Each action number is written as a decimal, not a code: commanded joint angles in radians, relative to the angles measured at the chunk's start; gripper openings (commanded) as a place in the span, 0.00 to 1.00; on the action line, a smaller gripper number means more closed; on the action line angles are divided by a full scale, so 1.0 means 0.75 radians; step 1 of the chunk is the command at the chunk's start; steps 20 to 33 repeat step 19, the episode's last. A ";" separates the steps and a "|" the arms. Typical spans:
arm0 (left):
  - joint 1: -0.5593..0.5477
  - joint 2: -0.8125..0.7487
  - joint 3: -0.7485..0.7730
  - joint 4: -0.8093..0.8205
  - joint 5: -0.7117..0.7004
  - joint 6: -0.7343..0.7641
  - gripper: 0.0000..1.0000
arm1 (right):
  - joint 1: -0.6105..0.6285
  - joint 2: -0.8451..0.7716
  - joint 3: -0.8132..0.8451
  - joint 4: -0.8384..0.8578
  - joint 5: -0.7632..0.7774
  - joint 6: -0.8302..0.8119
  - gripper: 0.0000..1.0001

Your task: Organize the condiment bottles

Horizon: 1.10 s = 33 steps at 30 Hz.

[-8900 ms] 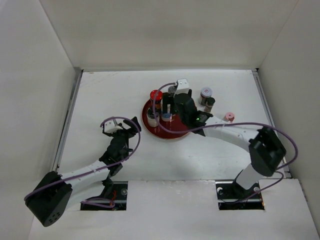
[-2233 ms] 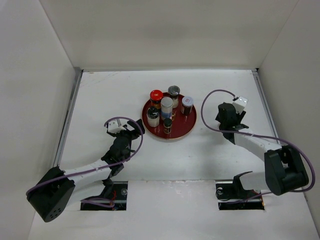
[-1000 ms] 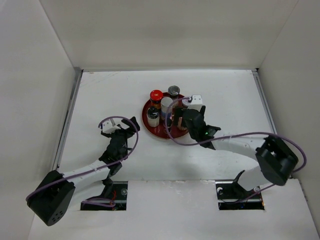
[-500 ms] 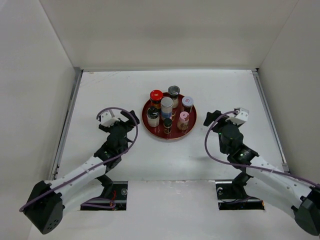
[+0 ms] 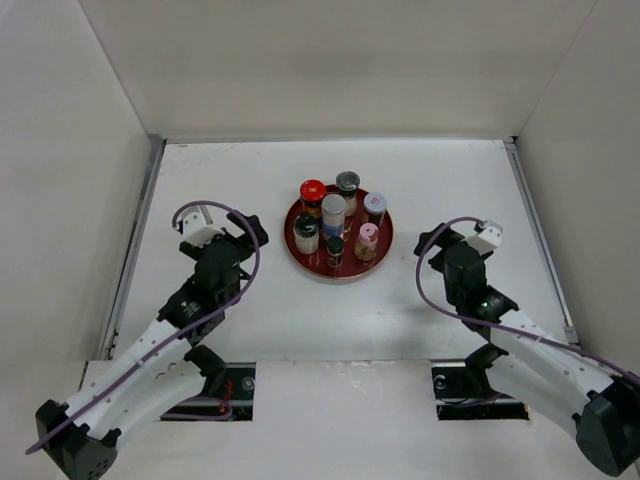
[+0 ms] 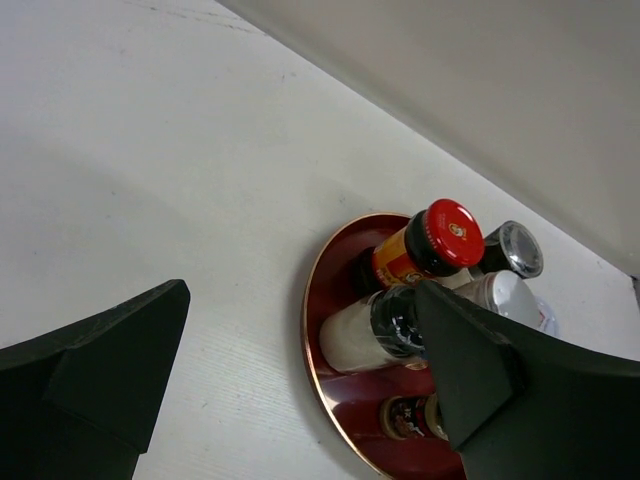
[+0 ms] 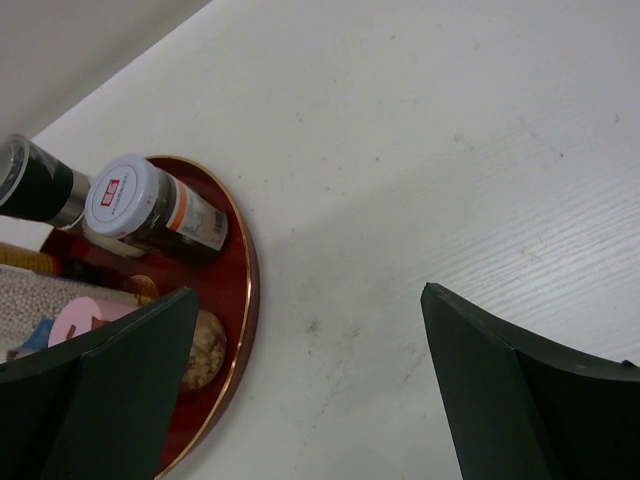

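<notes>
Left arm (image 5: 190,300), right arm (image 5: 500,315) drawn back toward 6 o'clock, off tray (image 5: 345,272). Left jaws, right jaws apart, empty. Pink-capped bottle (image 5: 367,240) now at tray's 4 o'clock; all seven bottles (image 5: 333,206) on tray. Task likely complete.

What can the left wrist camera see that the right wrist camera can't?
Only the left wrist camera sees the black-capped jar of white powder. Only the right wrist camera sees the pink-capped jar. Both see the round red tray and the white table.
</notes>
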 commanded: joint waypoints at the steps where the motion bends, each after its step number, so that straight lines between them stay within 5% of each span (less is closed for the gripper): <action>1: -0.025 0.009 0.106 -0.064 0.035 -0.008 1.00 | -0.009 0.018 0.003 0.029 -0.044 0.044 1.00; 33: 0.009 0.066 0.137 -0.144 0.034 0.014 1.00 | -0.027 0.051 0.000 0.031 -0.005 0.040 1.00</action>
